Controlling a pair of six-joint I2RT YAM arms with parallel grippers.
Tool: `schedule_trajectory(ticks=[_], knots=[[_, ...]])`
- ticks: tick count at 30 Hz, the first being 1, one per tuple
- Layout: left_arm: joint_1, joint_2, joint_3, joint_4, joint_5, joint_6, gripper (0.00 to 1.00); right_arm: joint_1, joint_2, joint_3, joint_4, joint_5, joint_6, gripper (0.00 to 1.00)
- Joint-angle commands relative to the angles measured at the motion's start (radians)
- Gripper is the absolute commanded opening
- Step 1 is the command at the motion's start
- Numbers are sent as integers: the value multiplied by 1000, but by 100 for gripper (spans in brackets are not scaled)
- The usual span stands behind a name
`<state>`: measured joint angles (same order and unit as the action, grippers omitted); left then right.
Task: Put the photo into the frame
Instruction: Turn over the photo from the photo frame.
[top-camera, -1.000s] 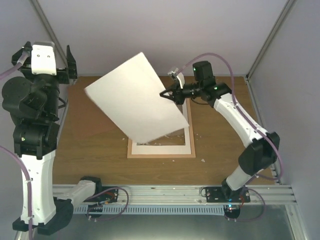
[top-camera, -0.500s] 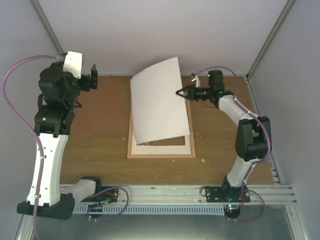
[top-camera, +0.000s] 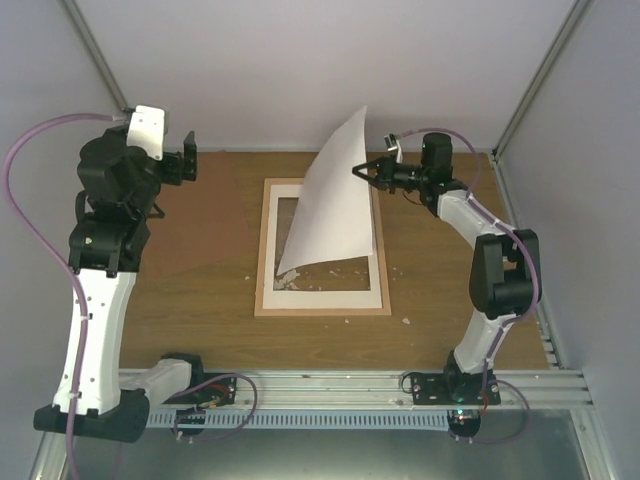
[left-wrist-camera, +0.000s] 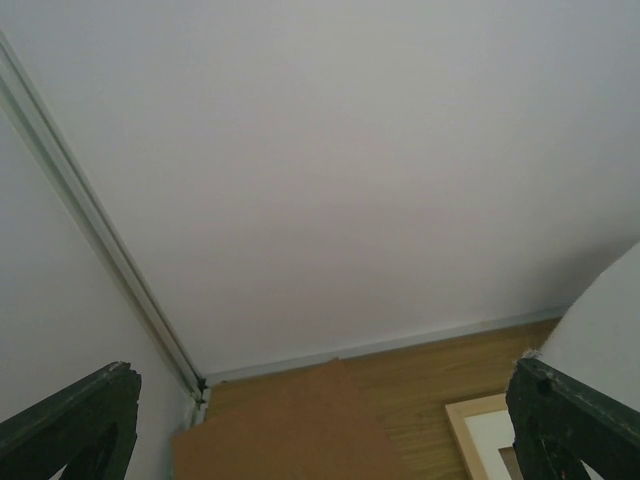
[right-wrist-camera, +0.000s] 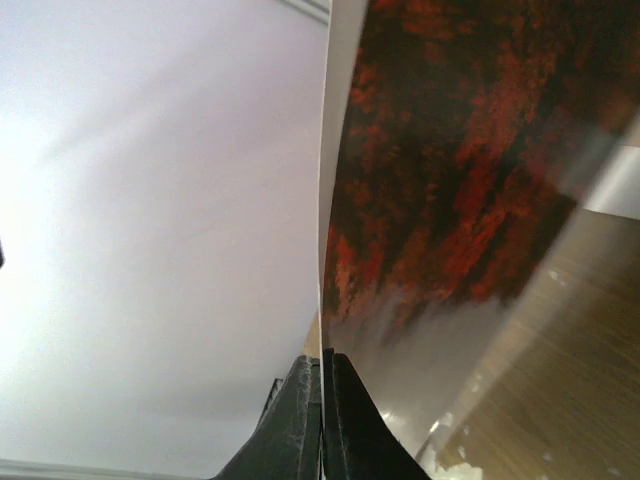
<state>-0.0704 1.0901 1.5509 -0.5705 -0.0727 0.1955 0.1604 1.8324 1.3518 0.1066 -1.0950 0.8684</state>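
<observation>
Hanging from right pincer (top-camera: 358, 170), photo (top-camera: 335, 215) curls leftward.

Robot lab test cell. Plain white panels (top-camera: 300, 60) behind & on both sides of left gripper (top-camera: 190, 158) & right gripper (top-camera: 357, 170). Aluminium corner posts (top-camera: 540, 72) beside them. Wood-look counter (top-camera: 200, 290) below. Nearer the camera, metal rail (top-camera: 330, 385) w/ bolted arm bases; purple cables (top-camera: 70, 118) loop by the left gripper.

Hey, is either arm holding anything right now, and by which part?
The right gripper pinches the photo by the edge facing that arm; the sheet bows above the frame. The left gripper is open, holding nothing.
</observation>
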Motion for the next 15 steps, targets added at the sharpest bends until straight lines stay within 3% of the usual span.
schedule_trajectory(ticks=[1,9,15], knots=[[21,-24,-19,39,23,-31,99,46,-62,53,197,-43,157,1],[66,-22,24,14,85,-90,99,207,-92,160,336,-26,284,1],[107,-13,25,11,124,-106,99,239,-39,158,443,-39,385,1]])
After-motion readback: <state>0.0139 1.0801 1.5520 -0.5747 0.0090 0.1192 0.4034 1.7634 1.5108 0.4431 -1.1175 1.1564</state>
